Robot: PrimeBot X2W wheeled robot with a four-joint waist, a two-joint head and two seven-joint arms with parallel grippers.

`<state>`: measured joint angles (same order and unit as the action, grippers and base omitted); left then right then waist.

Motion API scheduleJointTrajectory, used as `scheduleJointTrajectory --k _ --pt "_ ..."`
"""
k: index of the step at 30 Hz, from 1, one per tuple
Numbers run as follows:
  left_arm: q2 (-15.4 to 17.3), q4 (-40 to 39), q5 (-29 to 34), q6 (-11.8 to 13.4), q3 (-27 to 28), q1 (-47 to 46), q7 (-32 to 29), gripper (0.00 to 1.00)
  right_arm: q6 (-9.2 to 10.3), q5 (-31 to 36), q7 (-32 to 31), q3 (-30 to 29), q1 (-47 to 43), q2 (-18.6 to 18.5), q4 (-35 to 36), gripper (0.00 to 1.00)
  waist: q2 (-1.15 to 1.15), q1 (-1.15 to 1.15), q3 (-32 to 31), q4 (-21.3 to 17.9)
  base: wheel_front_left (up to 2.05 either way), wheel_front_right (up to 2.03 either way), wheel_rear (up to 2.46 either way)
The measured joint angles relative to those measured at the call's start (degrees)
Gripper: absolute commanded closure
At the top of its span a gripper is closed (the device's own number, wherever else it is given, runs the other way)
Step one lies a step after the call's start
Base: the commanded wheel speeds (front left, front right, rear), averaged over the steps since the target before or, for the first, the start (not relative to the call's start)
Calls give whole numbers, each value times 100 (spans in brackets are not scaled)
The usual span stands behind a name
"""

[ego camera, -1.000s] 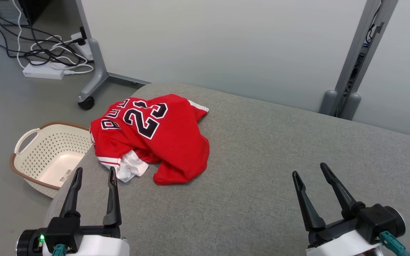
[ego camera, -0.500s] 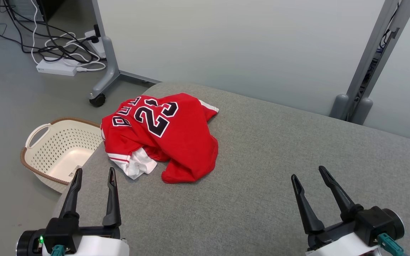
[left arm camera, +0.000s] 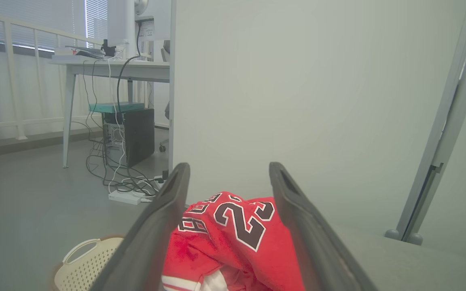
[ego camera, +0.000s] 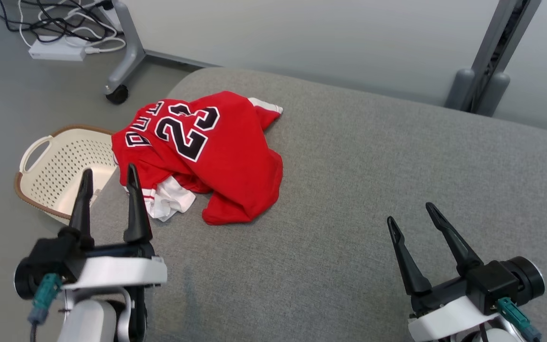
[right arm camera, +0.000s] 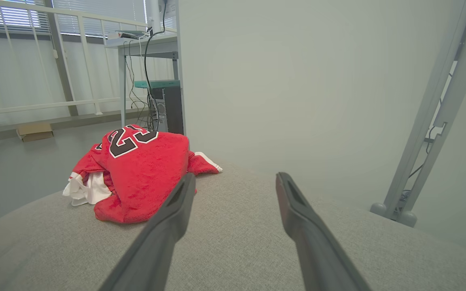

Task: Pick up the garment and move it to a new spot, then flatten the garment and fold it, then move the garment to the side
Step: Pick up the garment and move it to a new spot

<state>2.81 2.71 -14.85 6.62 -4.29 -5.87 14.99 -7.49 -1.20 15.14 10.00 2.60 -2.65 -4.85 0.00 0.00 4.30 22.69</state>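
Red garment [ego camera: 207, 156] with a black-and-white "23", crumpled in a heap at the far-left corner of the grey fabric-covered counter [ego camera: 373, 156]. White inner layer poking out at the heap's near-left side; left edge right at the counter's rim.

Left hand [ego camera: 109, 169] released: fingers spread wide, nothing between them. Tips pointing at the heap's near-left side, the inner tip just beside the white layer. Contact with the cloth: cannot tell. In the left wrist view, the garment [left arm camera: 237, 234] framed in the gap between the two dark fingers, number uppermost.

Right hand [ego camera: 410, 212] likewise released and empty, low at the near right over bare counter, well apart from the heap. In the right wrist view, the garment [right arm camera: 144, 173] off to the left, partly behind the left finger's tip.

Cream perforated basket [ego camera: 55, 161] with a brown rim on the floor, just beside the counter's left corner and next to the garment's edge. Farther back on the floor, a white power strip [ego camera: 57, 47] among tangled cables.
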Motion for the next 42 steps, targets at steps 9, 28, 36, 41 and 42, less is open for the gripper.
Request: scheduleJointTrajectory --k 9,28,36,41,42 --pt "0 1074 -171 -27 255 -1451 9 0 -1 205 0 23 452 -67 43 0 0 0 841 -243 0 0 0" --pt "256 5113 -133 109 259 -4124 -973 0 -1 118 0 32 855 -316 266 0 0 0 1813 -704 0 0 0" --pt "313 5946 -322 -11 289 -4476 -1386 0 -1 113 0 67 937 -290 288 0 0 0 1927 -789 0 0 0" --pt "310 6241 -364 -53 281 -4577 -1429 11 -1 109 0 74 962 -274 294 0 0 0 1927 -820 0 0 0" --pt "309 6277 -378 -62 277 -4582 -1413 75 -1 102 0 73 962 -269 292 0 0 0 1917 -824 0 0 0"
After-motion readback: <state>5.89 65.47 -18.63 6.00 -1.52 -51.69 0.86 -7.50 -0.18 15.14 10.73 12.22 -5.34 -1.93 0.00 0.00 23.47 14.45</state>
